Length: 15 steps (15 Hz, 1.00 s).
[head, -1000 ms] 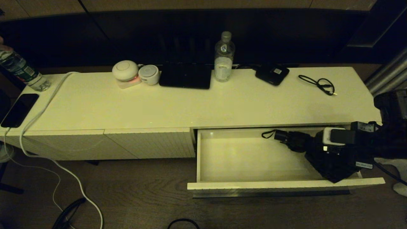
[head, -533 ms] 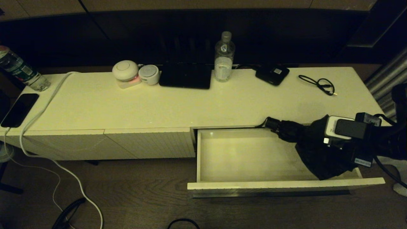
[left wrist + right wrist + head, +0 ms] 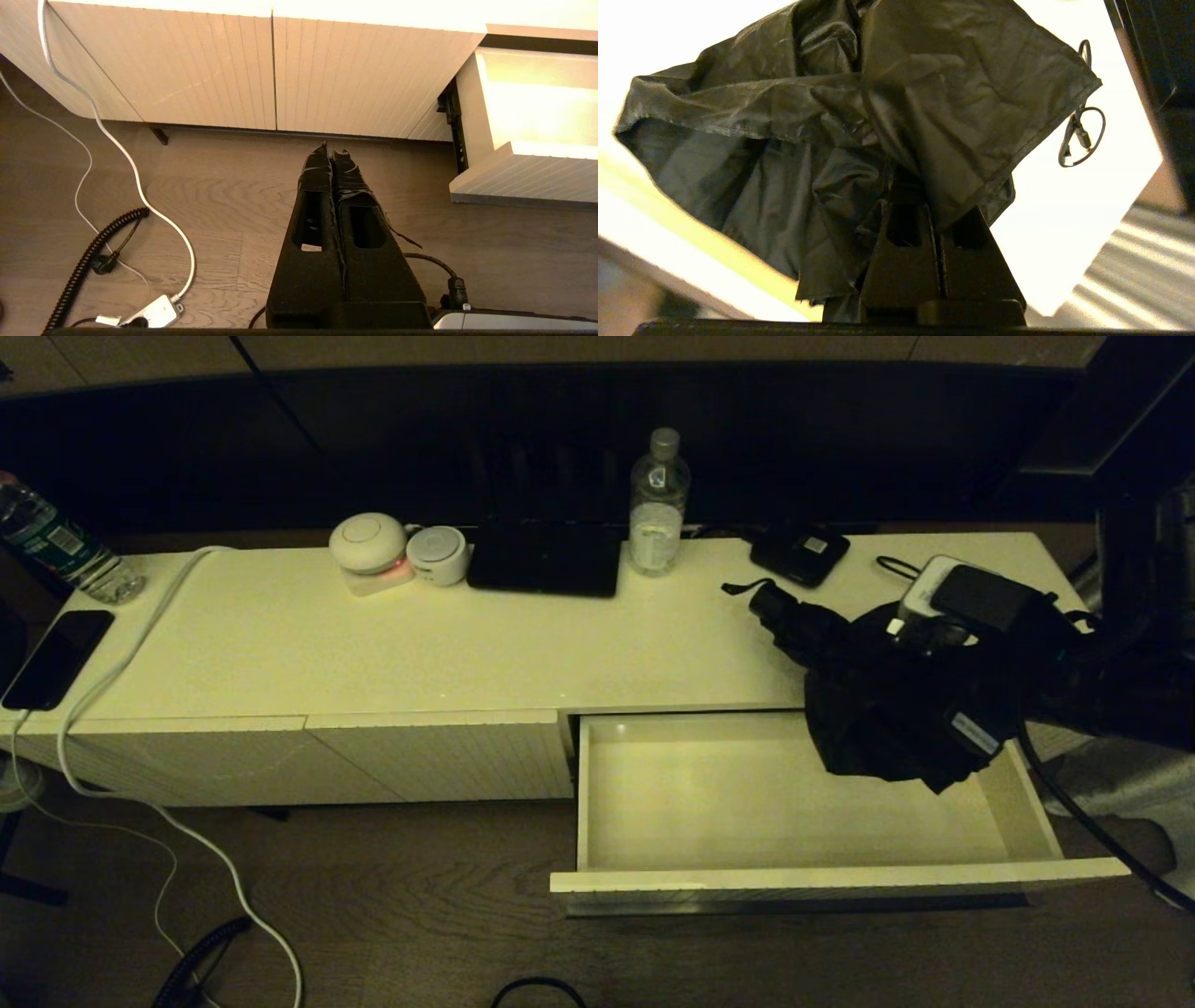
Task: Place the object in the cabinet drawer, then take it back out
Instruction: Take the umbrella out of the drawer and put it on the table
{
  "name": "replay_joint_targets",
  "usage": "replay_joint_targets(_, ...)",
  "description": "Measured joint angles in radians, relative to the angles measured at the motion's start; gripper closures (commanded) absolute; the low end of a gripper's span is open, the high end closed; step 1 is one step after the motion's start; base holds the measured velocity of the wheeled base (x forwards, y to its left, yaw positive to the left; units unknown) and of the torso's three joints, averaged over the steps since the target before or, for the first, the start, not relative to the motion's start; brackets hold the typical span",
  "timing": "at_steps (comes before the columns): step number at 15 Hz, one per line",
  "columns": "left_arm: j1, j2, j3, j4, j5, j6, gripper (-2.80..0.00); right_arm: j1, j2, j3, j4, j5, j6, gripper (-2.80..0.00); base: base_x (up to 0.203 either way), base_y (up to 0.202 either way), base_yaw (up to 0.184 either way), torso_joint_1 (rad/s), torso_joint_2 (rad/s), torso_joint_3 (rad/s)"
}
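Observation:
The black folding umbrella [image 3: 878, 728] hangs in the air as a crumpled bundle over the back right part of the open cabinet drawer [image 3: 840, 878] and the edge of the cabinet top. My right gripper [image 3: 920, 196] is shut on the umbrella [image 3: 784, 140], its fingertips buried in the cloth. A thin strap sticks out of the umbrella's far left end. Nothing lies inside the drawer. My left gripper [image 3: 331, 150] is shut and holds nothing. It hangs low over the wooden floor in front of the ribbed cabinet fronts, left of the drawer [image 3: 528, 177].
On the cabinet top [image 3: 467, 644] stand a water bottle [image 3: 658, 504], a small black box with a white label [image 3: 800, 553], a flat black device [image 3: 546, 560] and two white round gadgets [image 3: 369, 546]. A looped black cable [image 3: 1083, 135] lies behind the umbrella. A phone [image 3: 56, 658] and another bottle [image 3: 56, 546] sit far left.
My right gripper has lifted the umbrella out of the drawer's right end, up and back over the cabinet top's edge. The drawer now holds nothing.

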<state>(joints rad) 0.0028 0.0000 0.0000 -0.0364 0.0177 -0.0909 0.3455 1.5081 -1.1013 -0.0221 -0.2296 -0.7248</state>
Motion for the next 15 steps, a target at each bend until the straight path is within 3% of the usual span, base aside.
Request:
replay_joint_targets(5,0.000,0.000,0.000,0.000,0.000,0.000,0.00,0.084,0.150,-0.169,-0.002,-0.138,0.270,0.00,0.000,0.000,0.000,0.000,0.00,0.000)
replay_joint_targets(10,0.000,0.000,0.000,0.000,0.000,0.000,0.00,0.110,0.323,-0.385,0.012,-0.235,0.579,0.00,0.000,0.000,0.000,0.000,0.00,0.000)
replay_joint_targets(12,0.000,0.000,0.000,0.000,0.000,0.000,0.00,0.112,0.390,-0.467,0.023,-0.243,0.639,0.00,0.000,0.000,0.000,0.000,0.00,0.000)
replay_joint_targets(15,0.000,0.000,0.000,0.000,0.000,0.000,0.00,0.114,0.469,-0.528,0.013,-0.246,0.651,0.00,0.000,0.000,0.000,0.000,0.00,0.000)
